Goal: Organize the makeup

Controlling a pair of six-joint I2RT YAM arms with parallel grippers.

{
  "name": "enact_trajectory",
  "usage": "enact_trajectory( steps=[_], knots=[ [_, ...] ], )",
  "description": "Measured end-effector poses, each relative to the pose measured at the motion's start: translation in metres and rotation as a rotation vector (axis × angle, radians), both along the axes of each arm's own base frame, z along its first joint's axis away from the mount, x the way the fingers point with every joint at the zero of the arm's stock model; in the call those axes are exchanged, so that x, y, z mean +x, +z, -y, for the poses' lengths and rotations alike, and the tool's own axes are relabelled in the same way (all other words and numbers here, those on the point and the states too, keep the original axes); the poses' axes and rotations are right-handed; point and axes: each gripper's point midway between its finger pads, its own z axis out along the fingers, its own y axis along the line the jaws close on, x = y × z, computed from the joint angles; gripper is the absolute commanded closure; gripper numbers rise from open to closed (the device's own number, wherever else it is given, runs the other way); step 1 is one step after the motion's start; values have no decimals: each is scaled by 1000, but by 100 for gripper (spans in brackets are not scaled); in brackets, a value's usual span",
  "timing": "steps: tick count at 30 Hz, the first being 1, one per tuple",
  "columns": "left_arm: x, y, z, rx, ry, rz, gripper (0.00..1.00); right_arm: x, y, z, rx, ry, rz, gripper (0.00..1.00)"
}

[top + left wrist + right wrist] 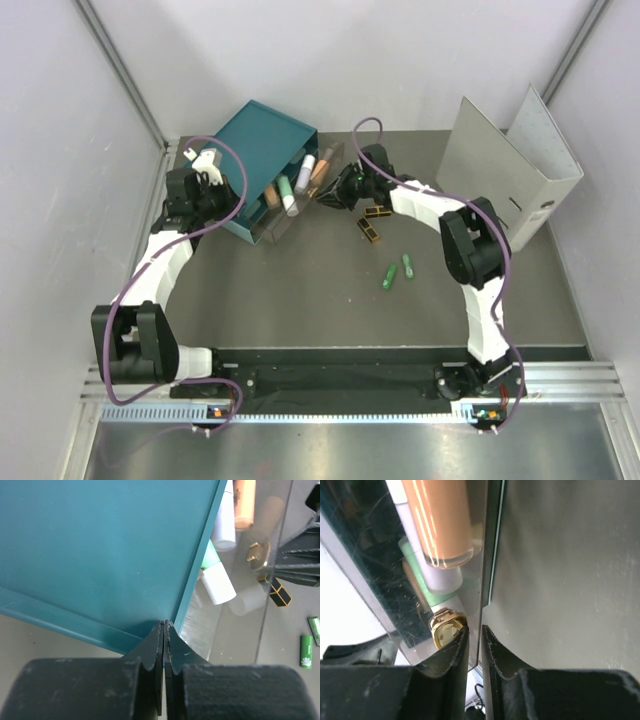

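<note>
The makeup is split between a clear drawer (295,200) pulled out of the teal box (262,150) and the table. In the drawer lie a white tube (224,517), a peach-orange tube (440,520) and a pale green tube (210,557). Two black-and-gold cases (377,211) (371,232) and two bright green tubes (389,277) (408,266) lie on the table. My right gripper (475,632) is shut by the gold knob on the drawer's thin clear front wall. At the teal box's near corner my left gripper (164,625) is shut and holds nothing.
A large grey binder (510,170) stands upright at the back right, behind my right arm. White walls close in the table on the left, the right and at the back.
</note>
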Motion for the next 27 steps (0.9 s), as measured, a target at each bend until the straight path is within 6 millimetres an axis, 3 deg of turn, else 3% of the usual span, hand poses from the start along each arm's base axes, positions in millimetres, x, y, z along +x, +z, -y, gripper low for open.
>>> enact_trajectory(
  steps=[8, 16, 20, 27],
  knots=[
    [0, 0, 0, 0, 0, 0, 100, 21, 7, -22, 26, 7, 12, 84],
    [0, 0, 0, 1, 1, 0, 100, 42, 10, -63, 79, 23, 27, 83],
    [0, 0, 0, 1, 2, 0, 100, 37, 2, -82, 103, 38, -6, 83],
    [0, 0, -1, 3, 2, -4, 100, 29, -12, -93, 100, 53, -35, 79]
  ],
)
